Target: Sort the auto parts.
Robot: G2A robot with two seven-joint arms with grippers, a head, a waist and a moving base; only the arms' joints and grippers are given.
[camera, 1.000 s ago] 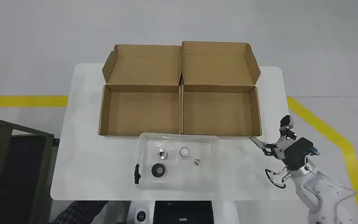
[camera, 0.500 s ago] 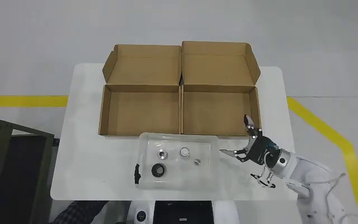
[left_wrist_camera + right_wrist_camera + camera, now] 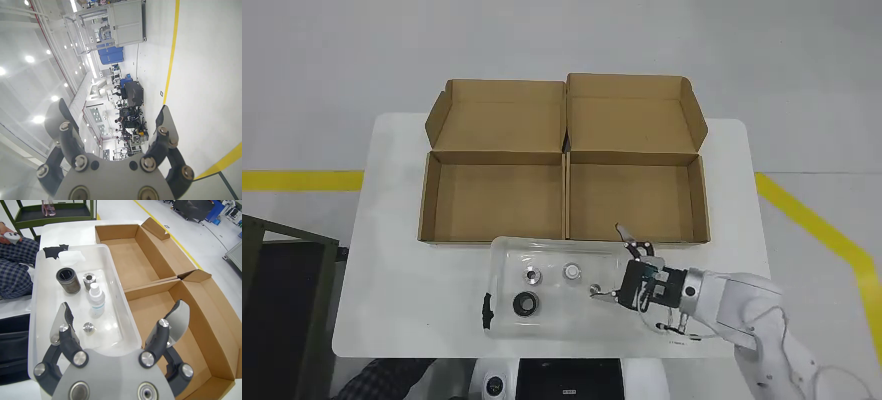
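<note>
Your right gripper [image 3: 122,306] hangs wide open, holding nothing, over the right end of the clear tub [image 3: 113,262], one finger just beside the small silver plug [image 3: 88,327]; past it in the tub stand the white spray bottle [image 3: 96,300], the grey bushing [image 3: 89,280] and the dark bearing [image 3: 68,280]; beyond the tub sit the right cardboard box [image 3: 627,200] and the left cardboard box [image 3: 497,200], side by side, both open; your left gripper [image 3: 113,106] is spread wide too, facing the hall.

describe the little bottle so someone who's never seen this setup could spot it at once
On the white table, on the robot's side of the two open cardboard boxes, sits a clear plastic bin. The bottle stands upright near its middle, among three metal cylinders. It alone is clear plastic, with a white spray cap and a label.
</note>
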